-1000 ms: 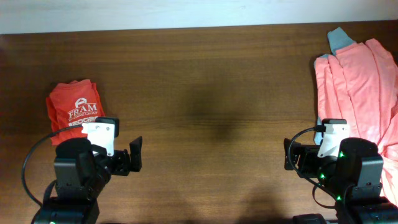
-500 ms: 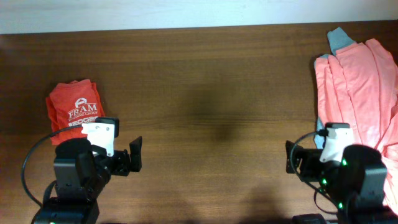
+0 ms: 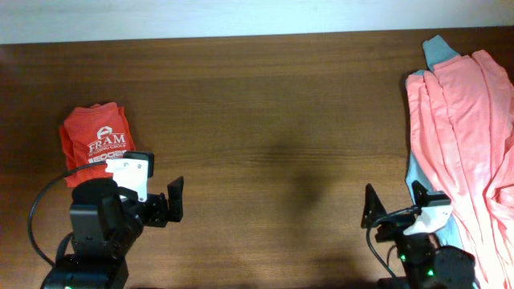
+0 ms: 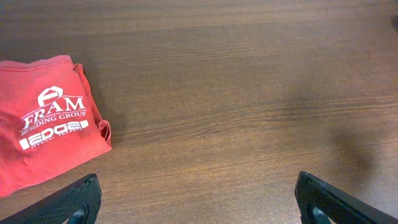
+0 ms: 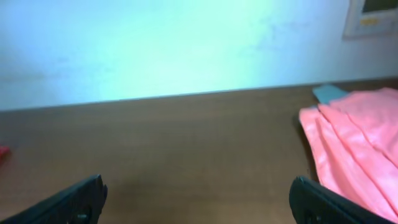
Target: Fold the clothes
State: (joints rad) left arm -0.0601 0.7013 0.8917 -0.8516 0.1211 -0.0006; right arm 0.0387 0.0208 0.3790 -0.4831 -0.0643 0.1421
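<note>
Left hand and right hand hover spread and empty. The orange-red T-shirt lies folded on the table at left; the salmon-pink garment sprawls at right over a grey-blue garment. Best pinch only pink cloth, then drag it to the centre.

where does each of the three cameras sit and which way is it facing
Overhead: fixed above the table, looking straight down; left arm and right arm at the bottom edge, orange-red T-shirt left, salmon-pink garment right.
Left wrist: on the left arm, angled down at the table; open left fingers in the bottom corners.
Right wrist: on the right arm, facing across the table to the far wall; open right fingers in the bottom corners.
Shared: overhead and left wrist both show the orange-red T-shirt; overhead and right wrist the salmon-pink garment.
</note>
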